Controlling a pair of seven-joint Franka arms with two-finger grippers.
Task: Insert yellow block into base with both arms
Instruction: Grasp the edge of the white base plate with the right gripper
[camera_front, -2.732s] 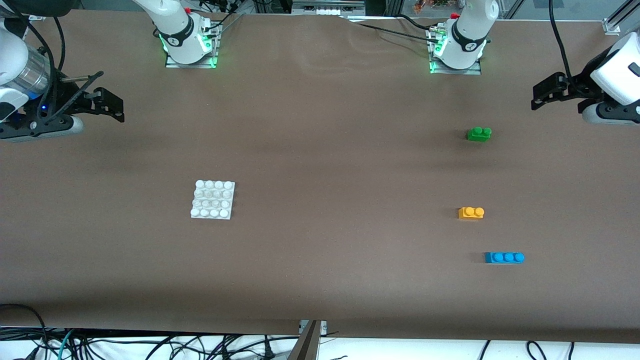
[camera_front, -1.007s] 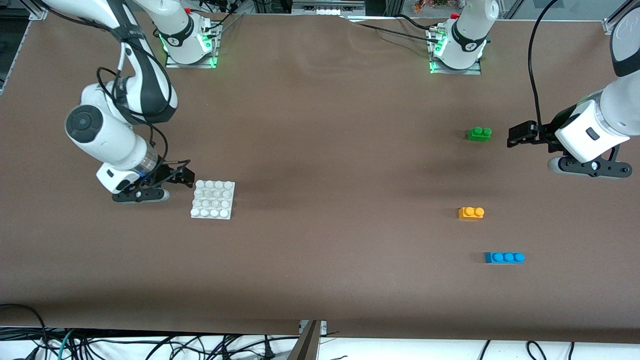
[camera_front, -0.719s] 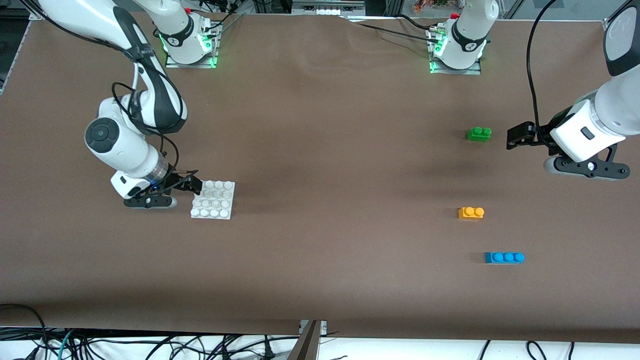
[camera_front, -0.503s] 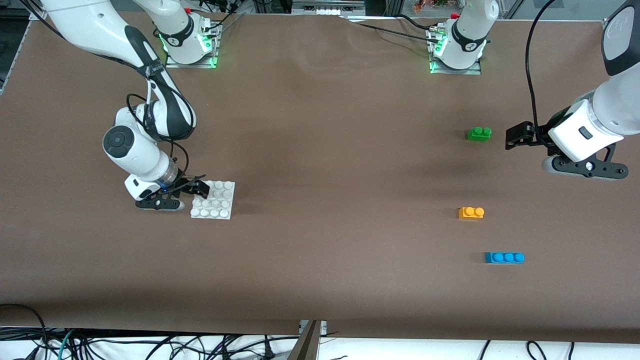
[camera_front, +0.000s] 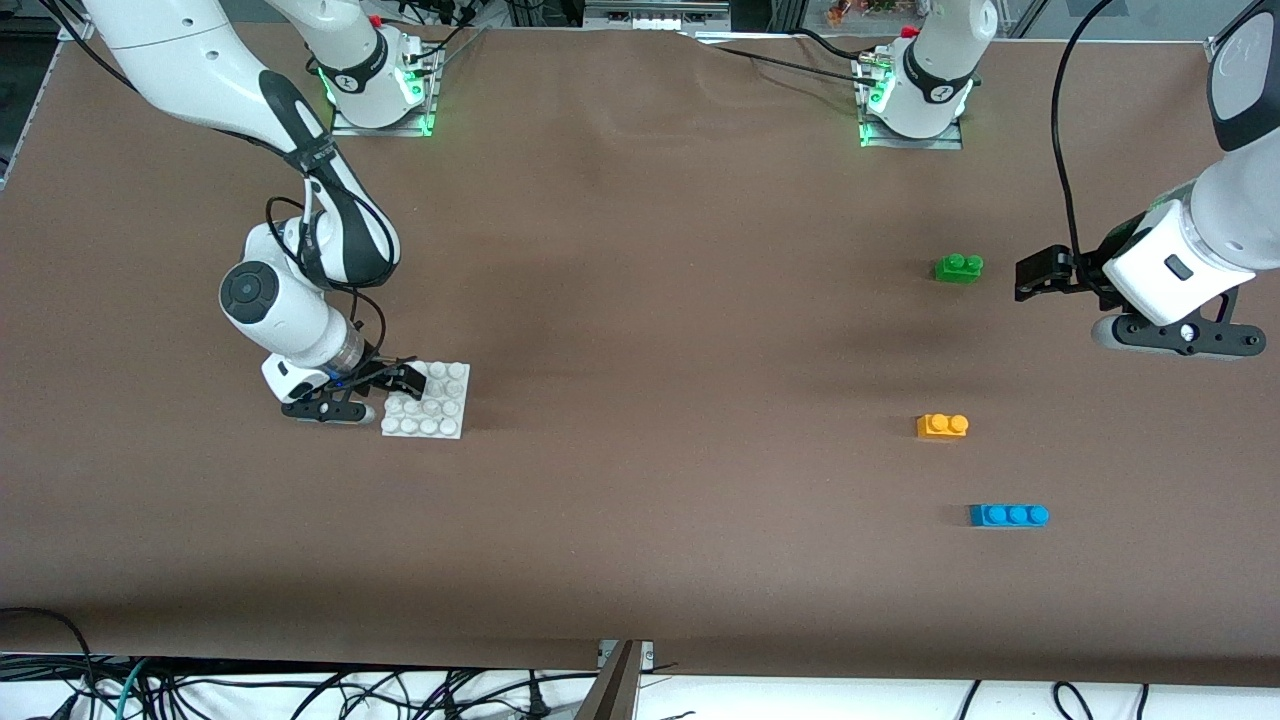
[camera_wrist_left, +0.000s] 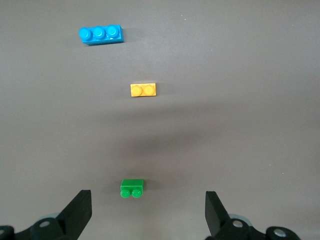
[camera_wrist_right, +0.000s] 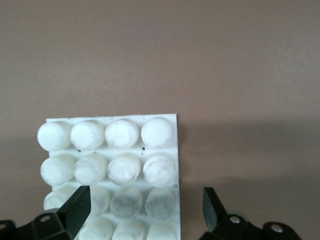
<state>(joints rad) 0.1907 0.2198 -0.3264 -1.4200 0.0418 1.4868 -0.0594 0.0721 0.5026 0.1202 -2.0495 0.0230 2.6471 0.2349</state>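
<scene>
Left gripper (camera_front: 1040, 272), jaws spread, hangs beside the green brick (camera_front: 958, 267); the yellow block (camera_front: 942, 425) lies nearer the front camera, long axis crosswise. Right gripper (camera_front: 405, 378), jaws spread, sits low over the base (camera_front: 440, 400) edge.

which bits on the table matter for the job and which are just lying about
For the job: small orange-yellow plastic two-stud brick; flat white square studded base plate; open right gripper over the plate's edge; open left gripper beside the green brick.

Lying about: green two-stud brick; blue three-stud brick.

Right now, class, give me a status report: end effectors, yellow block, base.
Right end effector open, low over the base. Left end effector open, up beside the green brick. Yellow block untouched on the table, nothing blocking it.
</scene>
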